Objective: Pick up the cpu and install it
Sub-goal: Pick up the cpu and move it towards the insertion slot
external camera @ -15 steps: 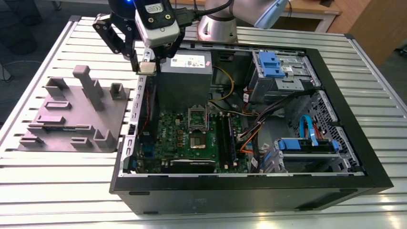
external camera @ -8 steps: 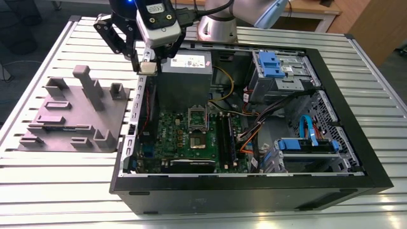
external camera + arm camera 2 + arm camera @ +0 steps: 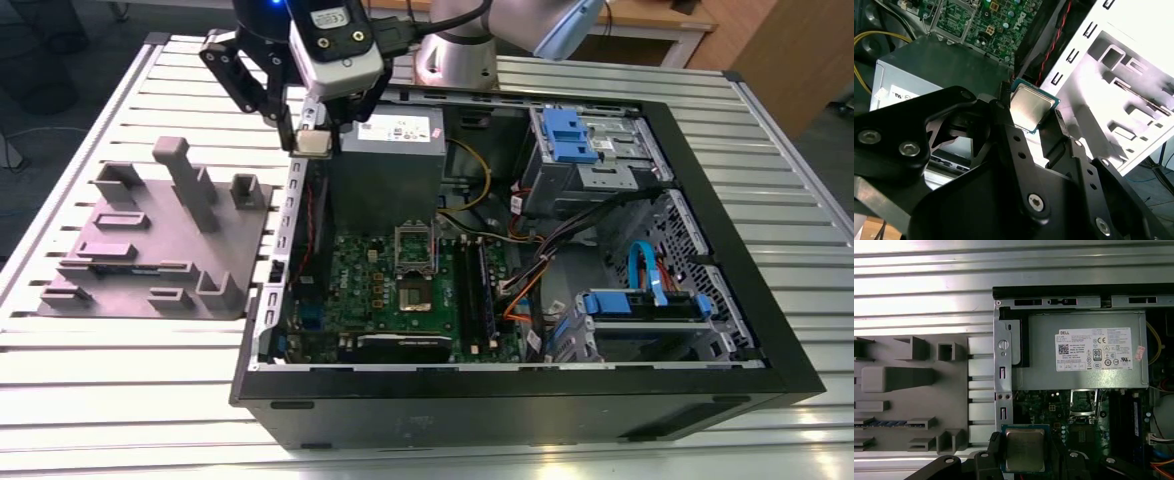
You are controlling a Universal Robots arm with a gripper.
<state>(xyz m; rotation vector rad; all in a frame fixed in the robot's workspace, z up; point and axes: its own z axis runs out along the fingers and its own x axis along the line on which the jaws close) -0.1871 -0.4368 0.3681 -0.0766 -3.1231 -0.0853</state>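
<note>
Presently the pincer (image 3: 314, 140) is clenched on the cpu (image 3: 1029, 107), holding it aloft above the open computer case (image 3: 534, 400), at its wall beside the power supply (image 3: 387, 170). The grey holder block (image 3: 154, 240) sits on the worktop (image 3: 107, 400) alongside.

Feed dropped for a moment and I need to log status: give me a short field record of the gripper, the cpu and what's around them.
gripper: shut on the cpu, in the air
cpu: clamped by its edges, metal top facing both wrist views
cpu location: over the computer case wall on the exterior view's left, beside the power supply
motherboard: on the case floor, cpu not yet on it
holder block: on the table outside the case, exterior view's left
</note>
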